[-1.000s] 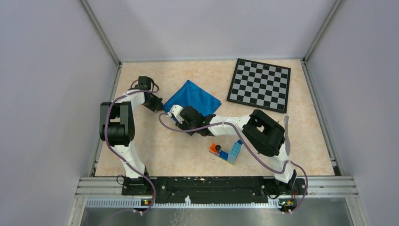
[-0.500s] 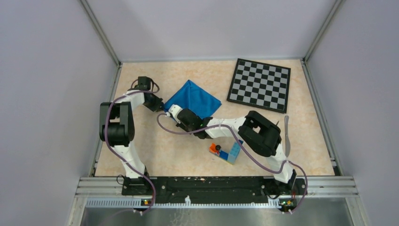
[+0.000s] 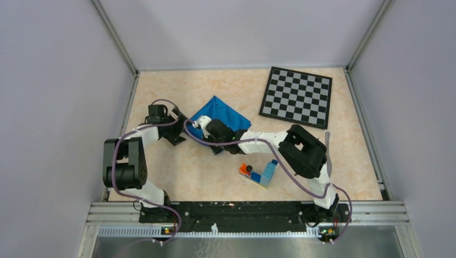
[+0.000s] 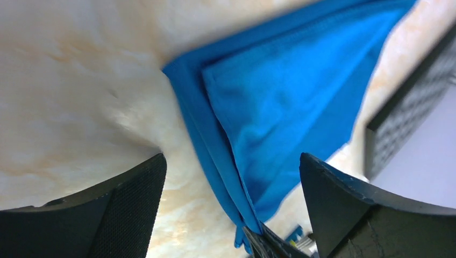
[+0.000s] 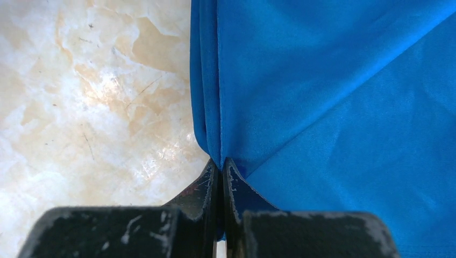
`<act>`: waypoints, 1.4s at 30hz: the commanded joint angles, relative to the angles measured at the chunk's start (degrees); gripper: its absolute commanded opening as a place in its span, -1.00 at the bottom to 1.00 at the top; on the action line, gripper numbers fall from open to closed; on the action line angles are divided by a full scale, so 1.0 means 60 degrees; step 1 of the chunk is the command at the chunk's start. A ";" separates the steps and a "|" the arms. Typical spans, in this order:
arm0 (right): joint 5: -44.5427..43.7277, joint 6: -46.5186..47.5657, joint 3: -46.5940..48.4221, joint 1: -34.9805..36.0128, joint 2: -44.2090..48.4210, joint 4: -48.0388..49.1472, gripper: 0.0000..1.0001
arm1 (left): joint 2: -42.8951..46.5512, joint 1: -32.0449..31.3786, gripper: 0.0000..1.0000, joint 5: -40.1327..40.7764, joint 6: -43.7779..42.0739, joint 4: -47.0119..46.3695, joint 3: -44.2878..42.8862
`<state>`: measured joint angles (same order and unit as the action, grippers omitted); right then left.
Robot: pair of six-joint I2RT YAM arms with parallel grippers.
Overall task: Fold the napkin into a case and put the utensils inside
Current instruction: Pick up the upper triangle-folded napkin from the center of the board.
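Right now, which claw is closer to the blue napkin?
The right. The right claw is shut on the napkin's edge; the left claw stands open just beside its left corner, holding nothing.

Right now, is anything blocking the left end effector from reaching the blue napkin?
Nothing visible does. The left end effector stands open, facing the napkin and its folded edge; the right end effector pinches that edge.

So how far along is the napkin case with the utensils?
Done: the napkin is folded over into layers on the table. In hand: the right gripper is shut on its folded edge; the left gripper stands open beside it. Left: finishing the case and putting the utensils in; one grey utensil lies on the table, well away from the napkin.
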<state>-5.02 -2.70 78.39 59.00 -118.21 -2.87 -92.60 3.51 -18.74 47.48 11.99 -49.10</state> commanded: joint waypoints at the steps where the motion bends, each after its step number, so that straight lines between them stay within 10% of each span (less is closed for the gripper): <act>1: 0.0769 -0.0567 0.0008 -0.0325 0.0756 0.0118 -1.00 | 0.0014 -0.0028 0.97 -0.1402 0.0815 -0.1913 0.1406; 14: 0.1293 -0.0765 -0.0134 -0.0604 0.0981 0.0302 -1.00 | -0.0821 0.0063 0.21 -0.0891 0.1748 -0.3013 0.1822; 24: 0.1797 -0.0717 -0.0142 -0.0476 0.0766 0.0330 -1.00 | -0.0305 0.0372 -0.93 0.0403 0.0315 -0.1404 0.1234; 42: 0.5459 -0.5051 0.0444 0.0683 -0.0110 0.2926 -1.00 | 0.3592 0.2147 -1.00 0.3608 -0.1787 0.5433 -0.0934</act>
<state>19.68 -26.09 78.24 61.65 -118.08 10.90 -76.71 13.63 -9.39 40.07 37.98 -49.50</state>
